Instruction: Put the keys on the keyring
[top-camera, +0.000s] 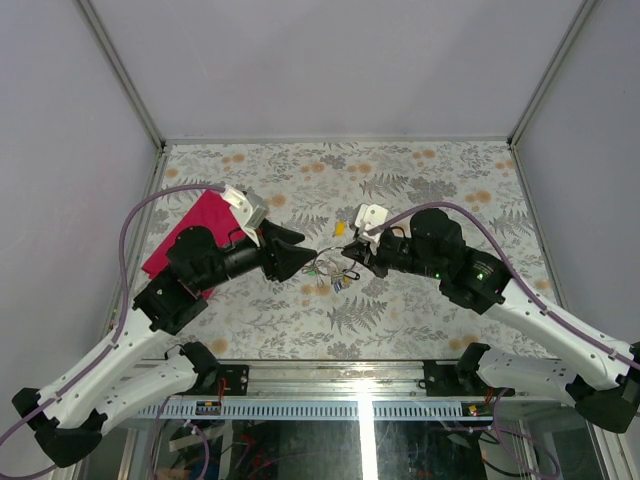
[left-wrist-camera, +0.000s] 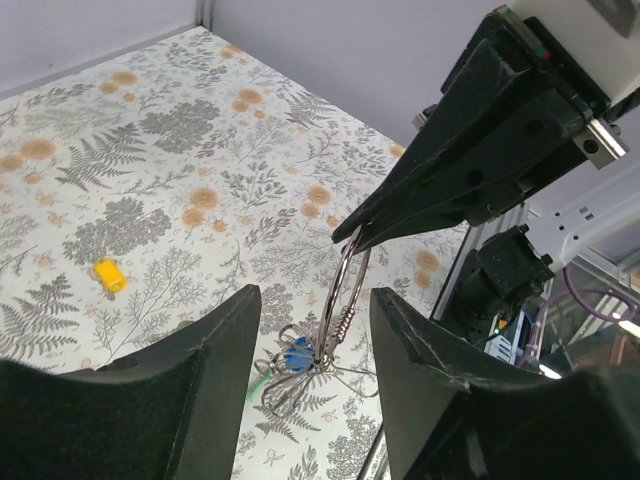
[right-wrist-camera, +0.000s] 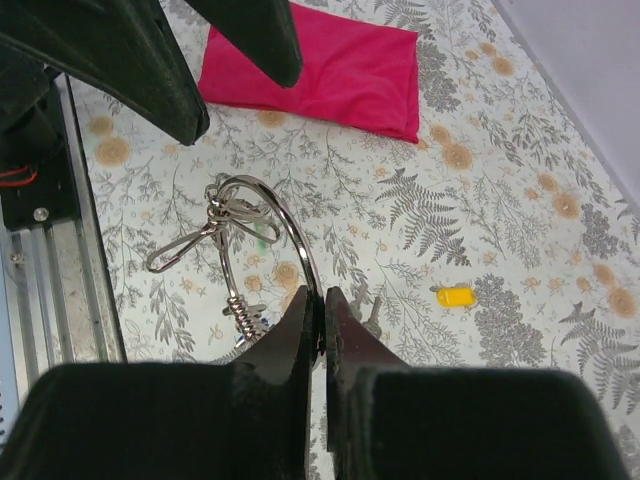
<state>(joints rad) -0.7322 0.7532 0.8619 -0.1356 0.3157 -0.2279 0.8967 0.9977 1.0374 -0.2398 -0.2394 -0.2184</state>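
My right gripper (right-wrist-camera: 324, 295) is shut on the rim of the large silver keyring (right-wrist-camera: 295, 235) and holds it upright above the table. A bunch of small wire loops and a clip hangs from the ring's low end; keys with a blue tag (left-wrist-camera: 293, 355) and a green tag (left-wrist-camera: 255, 385) lie on the table below. My left gripper (left-wrist-camera: 315, 293) is open, its fingers either side of the ring without touching it. A yellow-tagged key (top-camera: 340, 228) lies loose on the table behind; it also shows in the right wrist view (right-wrist-camera: 456, 296). In the top view the two grippers (top-camera: 305, 255) (top-camera: 348, 253) face each other with a gap between their tips.
A red cloth (top-camera: 185, 235) lies at the left of the floral table cover, under the left arm. The table's metal front rail (right-wrist-camera: 60, 260) runs well in front of the hanging bunch. Grey walls enclose the sides and back.
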